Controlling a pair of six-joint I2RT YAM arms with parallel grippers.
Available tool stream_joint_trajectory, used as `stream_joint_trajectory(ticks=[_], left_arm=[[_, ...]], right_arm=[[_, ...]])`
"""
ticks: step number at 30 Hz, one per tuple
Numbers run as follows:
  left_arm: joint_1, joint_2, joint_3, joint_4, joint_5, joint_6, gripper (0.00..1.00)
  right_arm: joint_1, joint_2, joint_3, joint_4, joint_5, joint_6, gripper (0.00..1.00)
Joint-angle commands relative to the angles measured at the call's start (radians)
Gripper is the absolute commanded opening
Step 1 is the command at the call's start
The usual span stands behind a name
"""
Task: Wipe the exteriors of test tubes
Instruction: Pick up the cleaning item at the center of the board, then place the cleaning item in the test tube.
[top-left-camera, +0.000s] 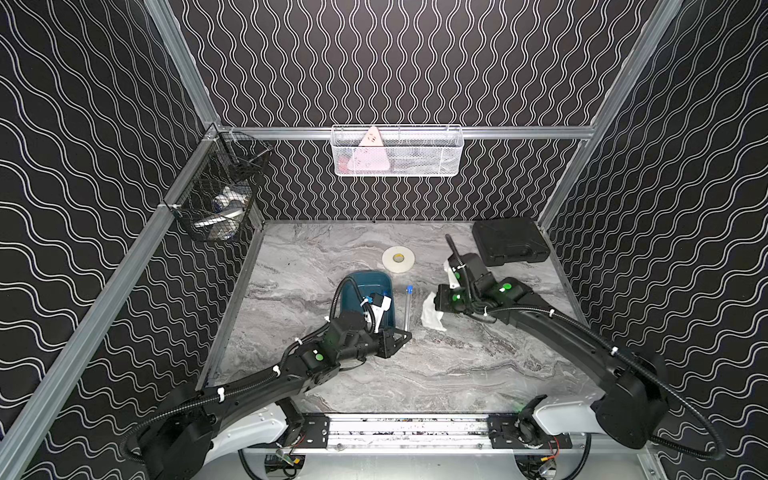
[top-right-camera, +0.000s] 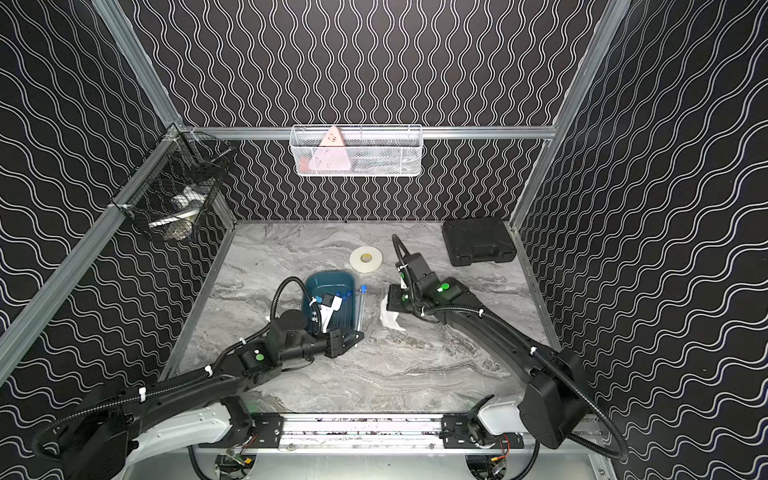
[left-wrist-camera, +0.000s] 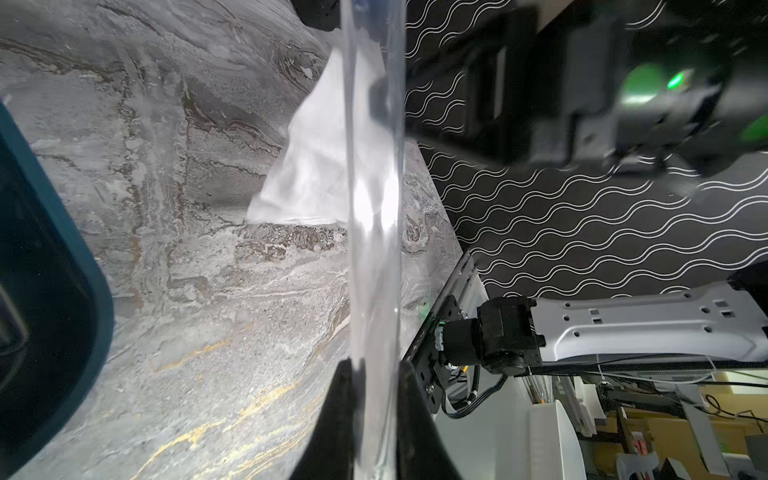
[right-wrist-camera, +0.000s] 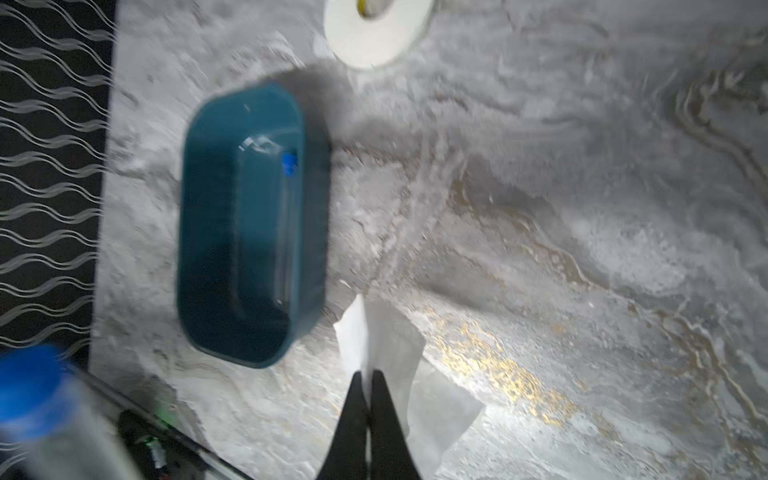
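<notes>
My left gripper (top-left-camera: 404, 337) (top-right-camera: 357, 337) (left-wrist-camera: 374, 368) is shut on the lower end of a clear test tube (top-left-camera: 407, 309) (top-right-camera: 360, 309) (left-wrist-camera: 374, 208). The tube points away from me and its blue cap (top-left-camera: 409, 288) (right-wrist-camera: 29, 386) is at the far end. It is just right of the teal tray (top-left-camera: 365, 276) (top-right-camera: 328, 275) (right-wrist-camera: 183, 208). More test tubes (top-right-camera: 345, 297) (right-wrist-camera: 286, 216) lie inside the tray. My right gripper (top-left-camera: 436, 305) (top-right-camera: 388, 305) (right-wrist-camera: 368, 374) is shut on a white tissue (top-left-camera: 432, 318) (top-right-camera: 390, 319) (right-wrist-camera: 395, 345) (left-wrist-camera: 316, 166). The tissue hangs just right of the held tube and does not touch it.
A white tape roll (top-left-camera: 398, 259) (top-right-camera: 365, 259) lies behind the tray. A black case (top-left-camera: 511, 241) (top-right-camera: 478, 241) sits at the back right corner. A white mesh basket (top-left-camera: 397, 151) hangs on the back wall and a black wire basket (top-left-camera: 224, 195) on the left wall.
</notes>
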Motion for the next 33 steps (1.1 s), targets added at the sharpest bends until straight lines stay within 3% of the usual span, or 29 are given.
stream_joint_trajectory(ticks=[1, 7, 12, 17, 26, 33], left_arm=[[-0.008, 0.018, -0.008, 0.088, 0.016, -0.022, 0.09], [-0.026, 0.088, 0.006, 0.154, 0.037, -0.03, 0.09], [-0.028, 0.156, 0.028, 0.225, 0.055, -0.03, 0.1], [-0.027, 0.22, 0.048, 0.299, 0.048, -0.052, 0.1], [-0.013, 0.239, 0.033, 0.356, 0.022, -0.079, 0.12], [-0.011, 0.218, 0.03, 0.337, 0.014, -0.076, 0.12]], right_arm=[[-0.018, 0.026, 0.108, 0.012, -0.022, 0.035, 0.01], [-0.023, 0.099, 0.269, 0.147, -0.094, 0.105, 0.0], [-0.018, 0.107, 0.282, 0.25, -0.174, 0.2, 0.0], [0.039, 0.033, 0.187, 0.246, -0.15, 0.238, 0.0], [0.039, -0.21, -0.101, 0.151, -0.008, 0.293, 0.01], [0.038, -0.207, -0.188, 0.142, -0.03, 0.302, 0.03]])
